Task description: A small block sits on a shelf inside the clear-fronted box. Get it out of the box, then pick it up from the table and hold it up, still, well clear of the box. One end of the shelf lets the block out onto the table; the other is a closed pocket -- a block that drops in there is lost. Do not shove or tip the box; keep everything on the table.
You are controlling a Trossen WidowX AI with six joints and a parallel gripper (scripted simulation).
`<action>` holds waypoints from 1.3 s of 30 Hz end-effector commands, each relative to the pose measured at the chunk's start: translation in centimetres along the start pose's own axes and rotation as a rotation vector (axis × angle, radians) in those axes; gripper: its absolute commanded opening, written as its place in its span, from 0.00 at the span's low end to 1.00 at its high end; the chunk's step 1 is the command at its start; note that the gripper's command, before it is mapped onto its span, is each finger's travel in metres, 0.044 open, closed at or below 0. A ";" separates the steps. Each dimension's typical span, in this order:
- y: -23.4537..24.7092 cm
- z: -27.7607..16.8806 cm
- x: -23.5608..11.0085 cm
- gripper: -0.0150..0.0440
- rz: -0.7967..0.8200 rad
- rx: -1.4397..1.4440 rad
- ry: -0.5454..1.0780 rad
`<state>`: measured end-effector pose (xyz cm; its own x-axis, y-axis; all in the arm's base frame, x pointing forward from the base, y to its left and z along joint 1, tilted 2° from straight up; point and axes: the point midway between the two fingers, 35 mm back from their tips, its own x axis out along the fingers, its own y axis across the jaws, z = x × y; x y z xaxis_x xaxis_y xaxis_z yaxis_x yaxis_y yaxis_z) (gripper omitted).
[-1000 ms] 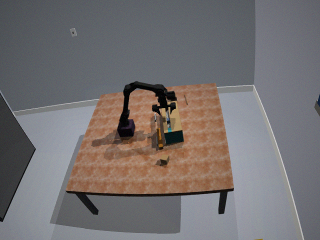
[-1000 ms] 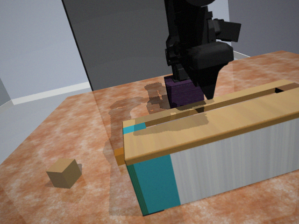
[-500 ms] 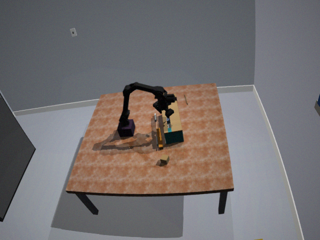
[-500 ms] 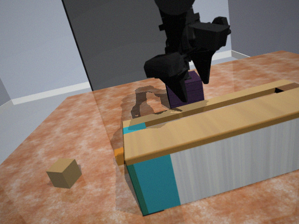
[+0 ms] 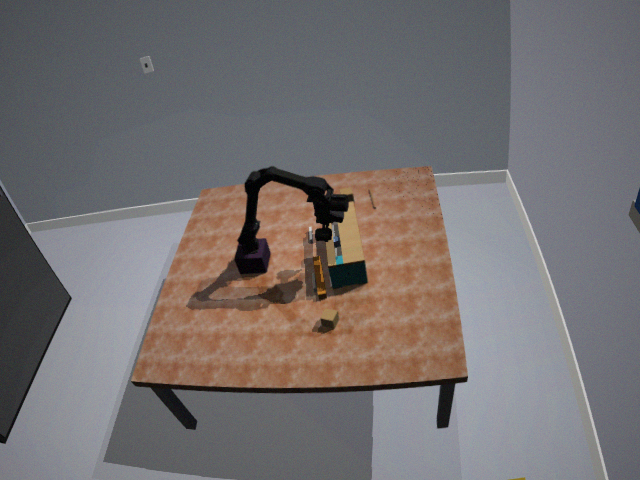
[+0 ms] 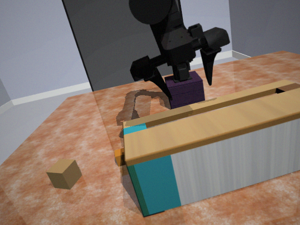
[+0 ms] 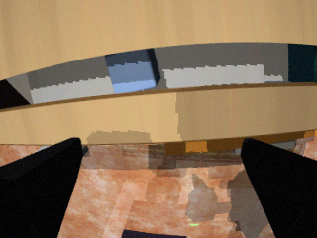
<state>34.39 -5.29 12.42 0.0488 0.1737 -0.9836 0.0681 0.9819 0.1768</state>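
A small tan cube [image 5: 328, 318] [image 6: 63, 173] lies on the table, out in front of the box's teal end and apart from it. The long box [image 5: 350, 272] [image 6: 230, 157] [image 7: 158, 0] has a wooden top with a narrow slot [image 6: 218, 98] along it. In the wrist view a blue block [image 7: 133, 74] shows down inside the slot. My gripper [image 5: 324, 233] [image 6: 190, 90] [image 7: 164, 149] is open and empty. It hangs above the box's edge on the arm's side, near the middle of its length, far from the tan cube.
An orange bar [image 5: 320, 279] [image 6: 118, 154] [image 7: 212, 146] lies along the foot of the box on the arm's side. The arm's purple base [image 5: 253, 256] [image 6: 186, 89] stands beyond it. A thin stick [image 5: 371, 198] lies at the far side of the table.
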 end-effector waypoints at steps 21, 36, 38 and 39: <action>-1.8 -1.8 0.2 0.93 0.114 1.420 0.131; -1.9 -1.7 0.5 0.93 0.114 1.420 0.131; -1.9 -1.7 0.8 0.93 0.114 1.420 0.131; -1.9 -1.7 0.9 0.93 0.114 1.420 0.131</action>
<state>32.72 -7.00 11.81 0.0450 0.3198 -0.9464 0.9943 0.0771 0.0733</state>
